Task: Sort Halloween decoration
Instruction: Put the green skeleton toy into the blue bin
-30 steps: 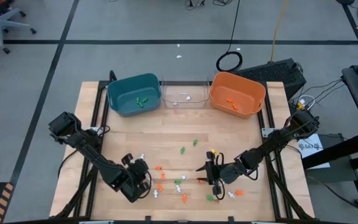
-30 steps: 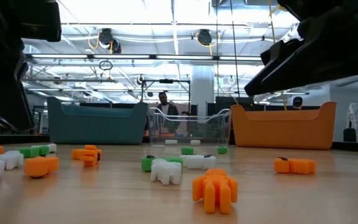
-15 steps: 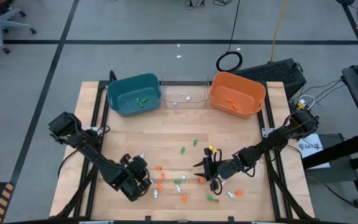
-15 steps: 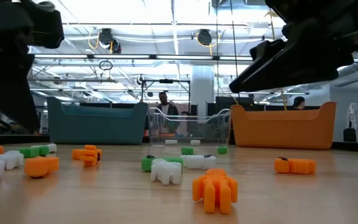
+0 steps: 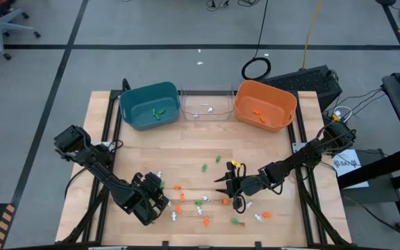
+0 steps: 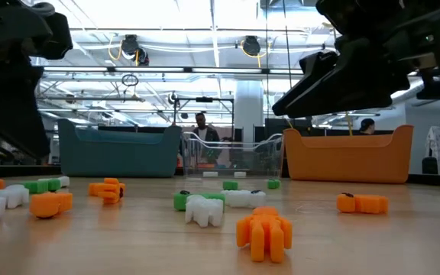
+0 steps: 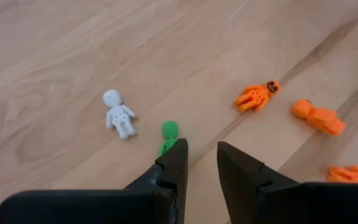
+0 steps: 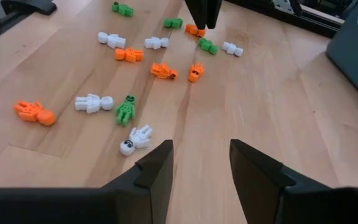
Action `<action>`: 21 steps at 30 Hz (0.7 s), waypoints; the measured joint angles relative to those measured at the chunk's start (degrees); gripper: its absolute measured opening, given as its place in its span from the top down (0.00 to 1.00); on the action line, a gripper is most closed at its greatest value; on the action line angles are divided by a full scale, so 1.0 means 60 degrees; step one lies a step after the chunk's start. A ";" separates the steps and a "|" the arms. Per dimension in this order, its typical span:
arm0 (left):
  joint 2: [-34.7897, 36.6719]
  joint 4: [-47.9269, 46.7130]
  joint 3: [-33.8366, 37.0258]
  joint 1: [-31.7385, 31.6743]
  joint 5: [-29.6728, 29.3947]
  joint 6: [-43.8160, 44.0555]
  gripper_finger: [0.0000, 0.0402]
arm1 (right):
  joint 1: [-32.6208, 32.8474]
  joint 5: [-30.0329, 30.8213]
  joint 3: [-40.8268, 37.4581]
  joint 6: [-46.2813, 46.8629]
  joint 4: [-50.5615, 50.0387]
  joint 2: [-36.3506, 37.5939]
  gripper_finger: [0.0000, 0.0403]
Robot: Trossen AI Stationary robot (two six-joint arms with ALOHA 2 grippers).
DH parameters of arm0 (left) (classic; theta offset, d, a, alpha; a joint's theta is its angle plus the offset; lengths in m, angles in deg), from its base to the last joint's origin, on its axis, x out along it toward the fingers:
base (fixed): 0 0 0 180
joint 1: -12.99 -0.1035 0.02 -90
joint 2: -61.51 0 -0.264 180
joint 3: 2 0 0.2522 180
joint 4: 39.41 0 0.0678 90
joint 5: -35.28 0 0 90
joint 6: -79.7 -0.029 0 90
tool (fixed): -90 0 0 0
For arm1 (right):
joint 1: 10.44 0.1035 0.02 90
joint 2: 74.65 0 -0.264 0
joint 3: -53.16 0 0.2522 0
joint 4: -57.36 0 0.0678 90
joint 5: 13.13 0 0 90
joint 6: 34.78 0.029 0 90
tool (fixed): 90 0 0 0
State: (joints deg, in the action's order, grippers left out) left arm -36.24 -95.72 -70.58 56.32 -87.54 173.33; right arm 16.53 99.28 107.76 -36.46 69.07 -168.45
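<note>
In the high view, the Halloween decoration [image 5: 201, 205] is seen strewn across the lower middle of the wooden table [image 5: 186, 153], with a few pieces already in the teal bin [image 5: 148, 105], clear bin [image 5: 205, 105] and orange bin [image 5: 264, 104] along the upper edge. The left gripper [image 7: 199, 163] is held over a green figure [image 7: 168, 135], fingers slightly parted, nothing gripped. The right gripper [image 8: 199, 163] is spread open, empty, at lower centre-right.

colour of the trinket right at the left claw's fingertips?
Green, seen best in the left wrist view, beside a white skeleton.
</note>
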 joint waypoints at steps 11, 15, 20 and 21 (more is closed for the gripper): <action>-0.0394 -0.0290 0.0007 -0.0090 0.0601 0.1772 0.79 | -0.0057 -0.0029 0.0000 0.0089 0.0000 0.0000 0.65; -0.0394 -0.0355 0.0007 -0.0153 0.0694 0.1787 0.79 | -0.0057 -0.0029 0.0000 0.0157 0.0000 0.0000 0.65; -0.0394 -0.0281 0.0007 -0.0157 0.0675 0.1640 0.79 | -0.0057 -0.0029 0.0000 0.0160 0.0000 0.0000 0.65; -0.0394 -0.0209 0.0007 -0.0157 0.0641 0.1481 0.79 | -0.0057 -0.0029 0.0000 0.0160 0.0000 0.0000 0.65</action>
State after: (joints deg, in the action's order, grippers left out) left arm -38.60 -96.97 -70.54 55.38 -83.70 182.22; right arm 16.19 99.11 107.76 -35.49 69.07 -168.45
